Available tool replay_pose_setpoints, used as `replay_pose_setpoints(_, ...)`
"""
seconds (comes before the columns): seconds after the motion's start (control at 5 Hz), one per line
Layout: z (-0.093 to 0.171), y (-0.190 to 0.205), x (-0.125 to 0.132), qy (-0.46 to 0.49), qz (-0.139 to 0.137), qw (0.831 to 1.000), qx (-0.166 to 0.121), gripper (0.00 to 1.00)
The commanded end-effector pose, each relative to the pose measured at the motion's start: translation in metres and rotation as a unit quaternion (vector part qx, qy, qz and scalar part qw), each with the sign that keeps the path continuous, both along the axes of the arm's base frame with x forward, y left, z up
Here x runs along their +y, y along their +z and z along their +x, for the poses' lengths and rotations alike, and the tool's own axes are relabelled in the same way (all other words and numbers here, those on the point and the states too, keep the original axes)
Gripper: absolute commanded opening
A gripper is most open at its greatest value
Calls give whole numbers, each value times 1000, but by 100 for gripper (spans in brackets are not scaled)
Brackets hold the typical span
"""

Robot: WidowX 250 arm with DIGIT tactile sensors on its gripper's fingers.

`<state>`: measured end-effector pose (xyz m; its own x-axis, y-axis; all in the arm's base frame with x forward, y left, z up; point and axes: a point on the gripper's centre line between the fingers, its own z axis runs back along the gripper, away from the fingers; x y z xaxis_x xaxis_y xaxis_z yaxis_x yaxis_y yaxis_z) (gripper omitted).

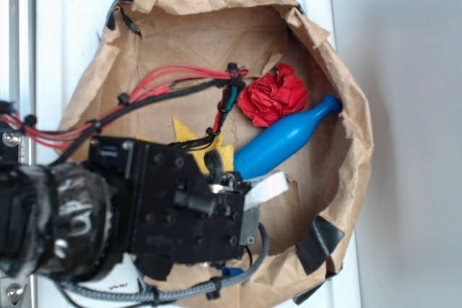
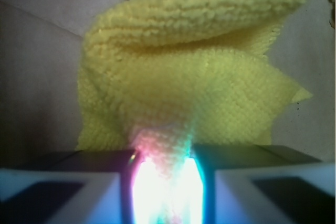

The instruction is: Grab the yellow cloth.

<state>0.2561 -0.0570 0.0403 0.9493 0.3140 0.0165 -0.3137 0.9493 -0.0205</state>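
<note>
Between the gripper [image 2: 167,182] jaws: yellow cloth [image 2: 194,82] pinched | gripper closed narrow on its near edge

Blue bottle [image 1: 283,140] touching yellow cloth's [image 2: 194,77] far edge; bare paper [image 1: 180,41] beyond.

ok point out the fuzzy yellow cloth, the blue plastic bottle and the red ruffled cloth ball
fuzzy mustard-yellow cloth [image 2: 194,77]: wrist view, middle of its folded surface
blue plastic bottle [image 1: 278,146]: exterior view, mid-body
red ruffled cloth ball [image 1: 273,96]: exterior view, centre of ruffles
</note>
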Motion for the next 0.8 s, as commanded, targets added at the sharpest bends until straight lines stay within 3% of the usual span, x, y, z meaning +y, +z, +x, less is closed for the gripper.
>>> replay_pose_setpoints(0.0,4,34,15,11,-23,999,-46,0)
replay_pose_setpoints(0.6,10,126,59,82,-70,988,-108,0)
